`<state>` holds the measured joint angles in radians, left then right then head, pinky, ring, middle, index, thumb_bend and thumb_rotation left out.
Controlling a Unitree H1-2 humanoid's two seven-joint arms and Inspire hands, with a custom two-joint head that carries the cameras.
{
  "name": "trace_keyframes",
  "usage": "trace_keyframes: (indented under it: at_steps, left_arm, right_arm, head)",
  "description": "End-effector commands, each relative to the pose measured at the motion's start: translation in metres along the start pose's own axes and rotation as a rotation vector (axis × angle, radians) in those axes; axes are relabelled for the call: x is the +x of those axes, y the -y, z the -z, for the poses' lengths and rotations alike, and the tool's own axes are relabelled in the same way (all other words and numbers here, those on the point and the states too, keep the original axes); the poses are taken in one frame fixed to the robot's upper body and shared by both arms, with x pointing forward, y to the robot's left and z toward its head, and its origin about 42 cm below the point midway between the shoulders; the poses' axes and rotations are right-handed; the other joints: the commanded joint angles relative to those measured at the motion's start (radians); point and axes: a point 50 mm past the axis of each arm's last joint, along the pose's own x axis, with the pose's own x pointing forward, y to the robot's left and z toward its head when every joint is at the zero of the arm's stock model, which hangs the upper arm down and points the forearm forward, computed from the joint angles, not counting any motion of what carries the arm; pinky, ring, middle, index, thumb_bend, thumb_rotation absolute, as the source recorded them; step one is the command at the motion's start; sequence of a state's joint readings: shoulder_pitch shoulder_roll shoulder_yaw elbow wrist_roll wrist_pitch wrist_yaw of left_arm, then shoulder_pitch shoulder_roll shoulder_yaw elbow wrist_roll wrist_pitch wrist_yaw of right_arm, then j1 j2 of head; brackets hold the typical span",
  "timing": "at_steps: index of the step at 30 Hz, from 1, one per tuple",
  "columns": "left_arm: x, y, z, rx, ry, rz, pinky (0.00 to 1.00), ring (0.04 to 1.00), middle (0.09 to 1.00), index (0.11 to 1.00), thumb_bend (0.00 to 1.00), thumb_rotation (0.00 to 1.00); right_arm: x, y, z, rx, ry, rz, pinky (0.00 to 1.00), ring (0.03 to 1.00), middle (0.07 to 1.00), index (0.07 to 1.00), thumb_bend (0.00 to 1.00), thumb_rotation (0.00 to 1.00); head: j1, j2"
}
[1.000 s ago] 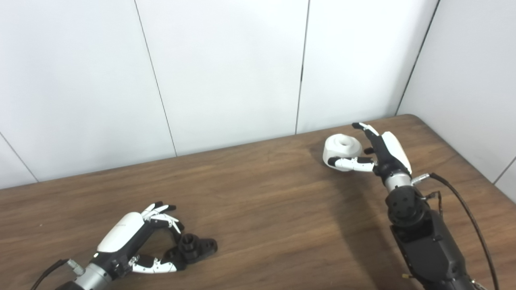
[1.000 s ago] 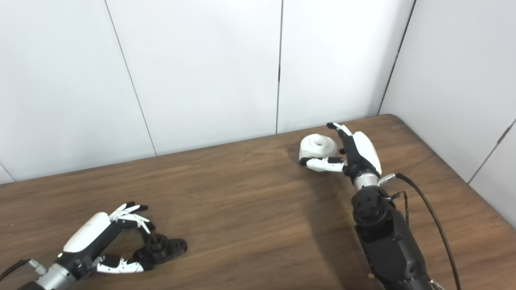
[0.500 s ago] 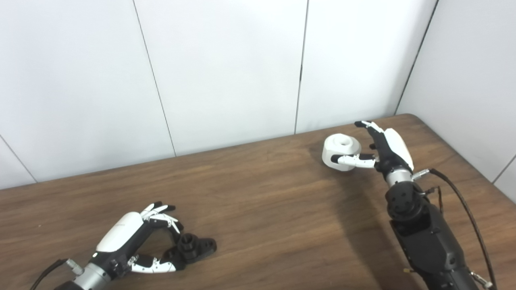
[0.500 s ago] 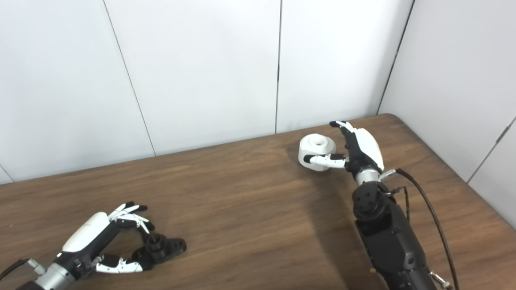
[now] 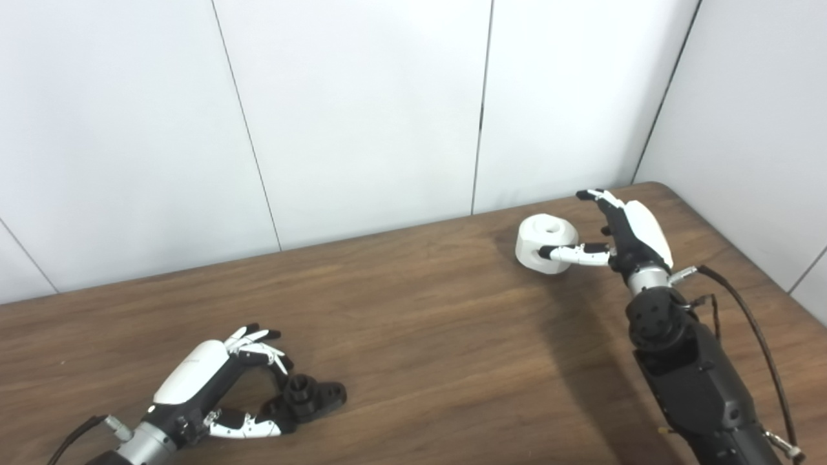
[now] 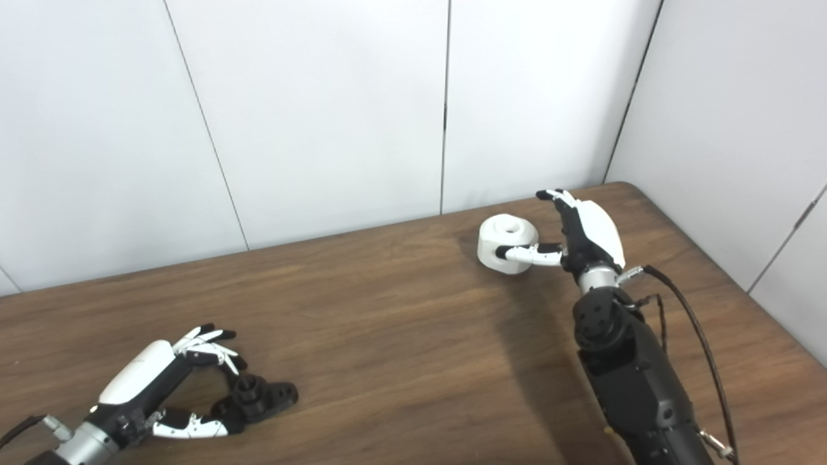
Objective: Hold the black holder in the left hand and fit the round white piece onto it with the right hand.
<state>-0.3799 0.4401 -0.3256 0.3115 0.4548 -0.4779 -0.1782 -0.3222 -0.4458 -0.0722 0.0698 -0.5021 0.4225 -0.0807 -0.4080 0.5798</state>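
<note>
While both eyes gave me nearly the same scene, the right eye view showed the black holder clearer of the left hand: fingers spread around it, thumb tip at its near edge, no firm grasp I could confirm. It lay on the wooden table, front left. My right hand sat far right, released, thumb against the round white piece, fingers raised beside it. White panel walls closed the back and right.

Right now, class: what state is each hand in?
Left hand: open around the black holder.
Right hand: open beside the round white piece.
</note>
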Motion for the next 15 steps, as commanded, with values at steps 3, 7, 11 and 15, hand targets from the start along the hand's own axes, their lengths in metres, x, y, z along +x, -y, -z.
trace_keyframes:
  at_steps: [3,7,11,15]
  left_arm:
    - [-0.0042,-0.0132,0.0019,0.034,-0.005,0.009,1.0,0.9,0.694,0.482,0.52,0.04]
    - [-0.0046,-0.0138,0.0017,0.033,-0.006,0.013,1.0,0.901,0.695,0.482,0.52,0.05]
    - [-0.0048,-0.0142,0.0018,0.034,-0.007,0.012,1.0,0.899,0.692,0.482,0.52,0.05]
    - [-0.0059,-0.0147,0.001,0.034,-0.005,0.013,1.0,0.896,0.691,0.482,0.52,0.05]
  right_arm:
    - [0.0144,0.0223,-0.0151,-0.03,0.064,0.068,0.74,0.98,0.947,0.84,0.82,0.38]
    - [0.0167,0.0202,-0.0127,-0.034,0.058,0.061,0.74,0.983,0.946,0.836,0.83,0.4]
    - [0.0203,0.0161,-0.0096,-0.036,0.055,0.055,0.72,0.976,0.946,0.825,0.85,0.4]
    - [0.022,0.0139,-0.0096,-0.065,0.045,0.05,0.79,0.99,0.947,0.817,0.87,0.43]
  head:
    - [0.0,0.002]
    - [0.0,0.002]
    - [0.0,0.002]
    - [-0.001,0.002]
